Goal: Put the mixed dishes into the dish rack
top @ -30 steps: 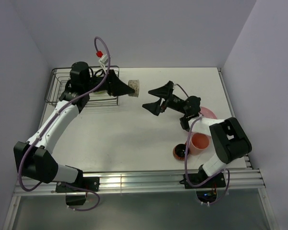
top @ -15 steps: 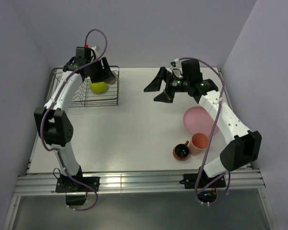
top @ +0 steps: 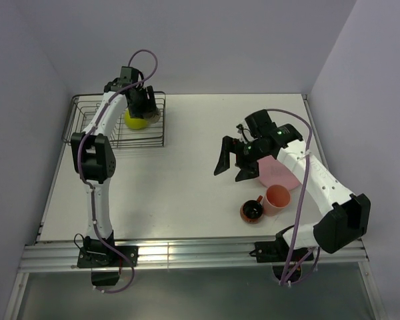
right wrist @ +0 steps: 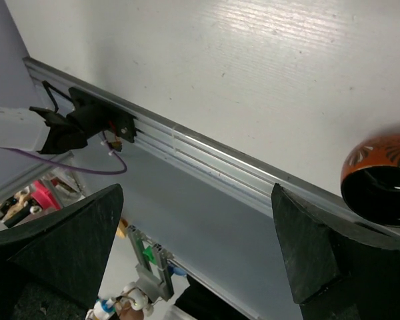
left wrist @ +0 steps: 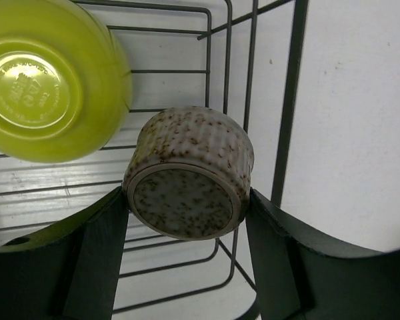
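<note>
The left fingers (left wrist: pixel 93 260) are closed on the speckled beige-grey cup (left wrist: pixel 190 170), one on each side of its wall. The cup's base faces the wrist camera, so its mouth points away, toward the floor of the dish rack (left wrist: pixel 290 100). It hangs over the rack's right end, just beside the lime-green bowl (left wrist: pixel 50 77), which lies base-up inside. Whether the rim already touches the wires cannot be told.

The step in hand looks like setting this cup down. To do it well, lower it until the rim bears on the wires, keeping it off both the bowl and the end wall. Then part the fingers slowly, since a round cup set on wavy wires may roll or tip. Draw back along the line of the fingers so neither pad drags it over.

The left arm (top: pixel 97 153) stretches far from its base along the left side of the tabletop (top: pixel 187 173), its wrist bent down over the rack.

The right fingers (right wrist: pixel 60 247) are spread wide and hold nothing. They hover above bare tabletop, left of the pink plate (top: pixel 280 175) and near the salmon-pink cup (top: pixel 279 198) and orange-red mug (right wrist: pixel 380 177). All three sit well apart from the rack. The right arm (top: pixel 320 180) bows out to the right, its forearm angled back toward the centre.
</note>
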Controlling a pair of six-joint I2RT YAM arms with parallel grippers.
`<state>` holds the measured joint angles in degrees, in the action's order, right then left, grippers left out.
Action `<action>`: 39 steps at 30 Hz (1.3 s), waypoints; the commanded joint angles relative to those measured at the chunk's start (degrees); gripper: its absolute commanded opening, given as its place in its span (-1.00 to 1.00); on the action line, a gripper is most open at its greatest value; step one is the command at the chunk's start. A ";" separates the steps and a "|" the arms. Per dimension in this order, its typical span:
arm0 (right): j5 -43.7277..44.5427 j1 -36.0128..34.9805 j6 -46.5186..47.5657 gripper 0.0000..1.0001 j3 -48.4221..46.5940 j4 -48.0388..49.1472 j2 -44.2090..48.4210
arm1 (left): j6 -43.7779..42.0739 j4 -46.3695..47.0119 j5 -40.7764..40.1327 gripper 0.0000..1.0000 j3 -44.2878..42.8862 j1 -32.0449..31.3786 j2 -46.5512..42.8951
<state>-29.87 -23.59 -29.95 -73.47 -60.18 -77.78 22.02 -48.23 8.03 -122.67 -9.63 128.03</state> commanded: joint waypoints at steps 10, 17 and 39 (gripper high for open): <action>8.67 0.21 -1.42 0.99 1.92 -5.11 7.81 | 1.01 2.00 1.02 -1.00 -7.05 0.75 7.49; 17.63 0.22 -8.53 0.99 4.30 -9.69 13.08 | 3.03 3.22 3.92 -0.92 -11.62 2.07 11.80; 34.87 0.13 -19.80 0.99 7.38 -21.90 21.71 | 6.28 11.04 6.64 0.98 -2.40 2.16 2.07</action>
<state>0.14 -23.59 -49.54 -65.84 -76.71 -55.55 27.14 -41.30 12.60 -125.54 -7.44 137.53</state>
